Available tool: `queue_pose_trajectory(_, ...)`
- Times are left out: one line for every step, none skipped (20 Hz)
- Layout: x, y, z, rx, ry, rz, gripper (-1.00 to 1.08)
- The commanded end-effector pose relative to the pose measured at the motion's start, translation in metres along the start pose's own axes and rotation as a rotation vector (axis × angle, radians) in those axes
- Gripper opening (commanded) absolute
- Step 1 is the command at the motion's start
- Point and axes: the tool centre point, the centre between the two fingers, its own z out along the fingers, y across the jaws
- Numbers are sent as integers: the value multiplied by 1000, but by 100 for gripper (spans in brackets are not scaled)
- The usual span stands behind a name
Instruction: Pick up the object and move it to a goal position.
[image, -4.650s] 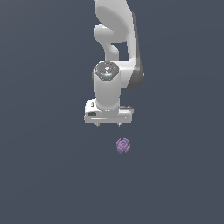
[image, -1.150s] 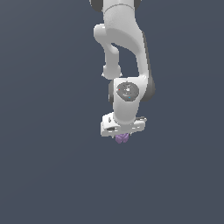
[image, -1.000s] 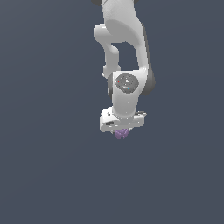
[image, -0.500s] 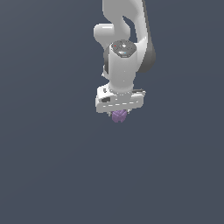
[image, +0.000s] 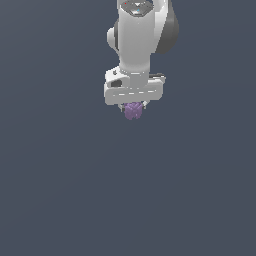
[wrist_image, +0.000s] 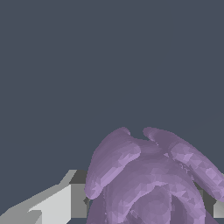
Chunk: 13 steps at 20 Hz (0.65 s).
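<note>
Gripper (image: 133, 106) closing on the purple object (image: 133, 111), holding it pinched directly beneath the palm, upper centre of the exterior view. Hanging well clear of anything. No goal marker showing.

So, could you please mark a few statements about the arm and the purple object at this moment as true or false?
1. The purple object sits between the fingers of the tool. True.
2. The tool is wide open with nothing in it. False: it is shut on the purple object, which fills the gap in the wrist view.
3. The purple object has a lumpy, ridged surface. True.
4. The purple object is larger than the white tool body. False: in the exterior view it is much smaller than the tool.
5. A second purple object lies off to the exterior view's right. False: only one object shows against the plain grey background.
</note>
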Motion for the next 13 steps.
queue_pose_trajectory(-10, 1, -15, 1, 0, 0, -100)
queue_pose_trajectory(-13, 1, -21, 1, 0, 0, -100)
queue_pose_trajectory(-15, 1, -25, 1, 0, 0, -100)
queue_pose_trajectory(-18, 2, -30, 1, 0, 0, -100)
queue_pose_trajectory(-20, 2, -34, 1, 0, 0, -100)
queue_pose_trajectory(-22, 2, -37, 1, 0, 0, -100)
queue_pose_trajectory(-24, 3, -40, 1, 0, 0, -100)
queue_pose_trajectory(-25, 3, -43, 1, 0, 0, -100)
queue_pose_trajectory(-26, 3, -45, 1, 0, 0, -100)
queue_pose_trajectory(-27, 3, -47, 1, 0, 0, -100)
queue_pose_trajectory(-28, 3, -49, 1, 0, 0, -100)
queue_pose_trajectory(-28, 3, -49, 1, 0, 0, -100)
queue_pose_trajectory(-28, 3, -50, 1, 0, 0, -100)
